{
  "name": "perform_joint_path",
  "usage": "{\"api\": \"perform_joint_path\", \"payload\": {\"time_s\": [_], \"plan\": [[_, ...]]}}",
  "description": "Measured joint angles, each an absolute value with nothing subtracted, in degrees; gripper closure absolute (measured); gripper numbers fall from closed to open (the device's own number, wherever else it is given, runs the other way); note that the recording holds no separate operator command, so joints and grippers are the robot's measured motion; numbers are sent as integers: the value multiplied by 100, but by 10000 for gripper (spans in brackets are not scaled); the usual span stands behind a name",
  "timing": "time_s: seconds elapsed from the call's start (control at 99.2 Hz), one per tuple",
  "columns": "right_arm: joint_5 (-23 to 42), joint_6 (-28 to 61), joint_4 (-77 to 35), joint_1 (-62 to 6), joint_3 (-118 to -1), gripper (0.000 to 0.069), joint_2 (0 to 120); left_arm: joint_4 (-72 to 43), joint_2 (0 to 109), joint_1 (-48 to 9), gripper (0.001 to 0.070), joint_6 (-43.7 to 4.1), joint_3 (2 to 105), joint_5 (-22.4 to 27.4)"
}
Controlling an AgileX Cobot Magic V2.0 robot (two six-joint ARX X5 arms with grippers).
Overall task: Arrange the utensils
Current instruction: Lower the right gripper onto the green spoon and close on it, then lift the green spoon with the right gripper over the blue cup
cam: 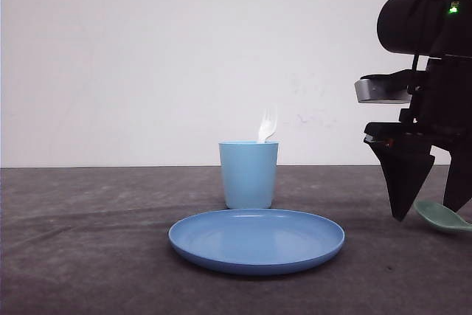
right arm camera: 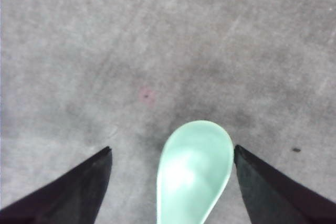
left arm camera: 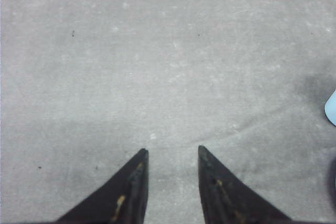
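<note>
Spoon (right arm camera: 193,169): between right claw (right arm camera: 172,153) tips, bowl leading.
Right claw: wide, straddling, not closed.
Left claw (left arm camera: 173,153): narrow, empty.

Dark grey, mottled table (cam: 88,241) w/ a matte, slightly scuffed surface runs across the front view up to a white wall behind. Directly on it: round blue plate (cam: 257,240) near the front centre, light blue cup (cam: 248,175) upright just behind the plate, and mint-green spoon (cam: 442,216) lying at the far right edge, well apart from both. In the right wrist view the spoon's bowl (right arm camera: 194,169) faces up on the grey surface.
</note>
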State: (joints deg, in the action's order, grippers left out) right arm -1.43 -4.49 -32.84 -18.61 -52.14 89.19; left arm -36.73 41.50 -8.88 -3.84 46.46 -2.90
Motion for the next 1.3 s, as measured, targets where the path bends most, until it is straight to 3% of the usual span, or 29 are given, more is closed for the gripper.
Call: {"api": "perform_joint_path", "payload": {"time_s": [0.353, 0.555, 0.756, 1.059, 1.301], "plan": [[-143, -454, -3330, -1865, -5212, 253, 9035, -3673, 4139, -888, 545, -384, 4646, -290], [-141, -454, -3398, -1865, -5212, 467, 9050, -3673, 4132, -888, 545, -384, 4646, -290], [-139, -454, -3402, -1872, -5212, 631, 9050, -3671, 4130, -888, 545, -384, 4646, -290], [-148, -456, -3323, -1872, -5212, 642, 8991, -3667, 4130, -888, 545, -384, 4646, -290], [-395, -456, -3277, -1979, -5684, 643, 8285, -3667, 4130, -888, 545, -384, 4646, -290]]}}
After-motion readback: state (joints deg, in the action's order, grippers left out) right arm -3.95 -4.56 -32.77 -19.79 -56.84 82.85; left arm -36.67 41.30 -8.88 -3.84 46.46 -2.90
